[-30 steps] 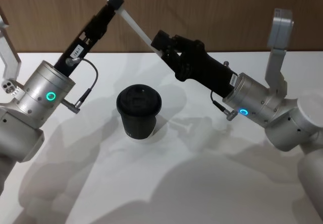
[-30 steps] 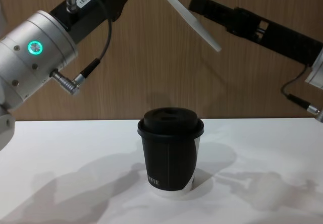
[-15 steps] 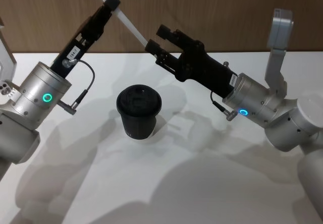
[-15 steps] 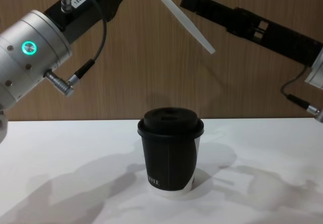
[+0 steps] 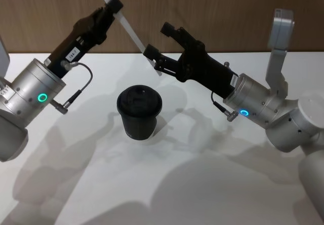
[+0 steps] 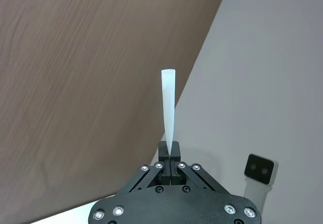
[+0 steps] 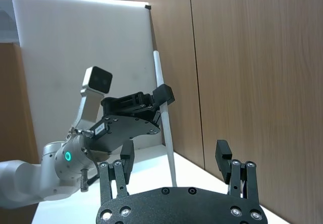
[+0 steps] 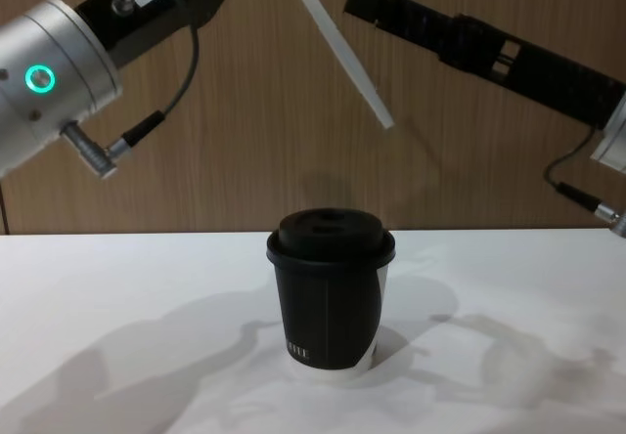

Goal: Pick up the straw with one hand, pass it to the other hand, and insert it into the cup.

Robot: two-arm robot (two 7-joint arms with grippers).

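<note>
- The straw [image 5: 127, 27] is a thin, straight, translucent white tube; it hangs tilted in the air over the far side of the worktop [image 5: 202, 184], upper end to the far left, lower end down to the right, above and beyond the cup [image 5: 139, 114].
- The cup is black paper with a domed black plastic lid and a white bottom rim; it stands upright mid-worktop, on a smooth white surface; a brown wood-grain wall [image 5: 228, 12] runs behind.
- The left claw [image 5: 114, 5] is long, black and slotted, on a silver cylinder with a green ring; it reaches up and to the far right, tips pinched tight on the straw's upper part.
- The right claw [image 5: 160, 40] is also black, on a similar silver cylinder; it reaches up and left from the right side, spread wide and gripping nothing; the straw's lower end lies just beside its nearer tip.
- The left wrist view shows the closed tips with the straw running straight away from them; the right wrist view shows the spread fingers [image 7: 126, 158] framing the straw and the left claw farther off; the chest view shows small white lettering low on the cup, and the straw's lower end below the right claw, clear of it.
</note>
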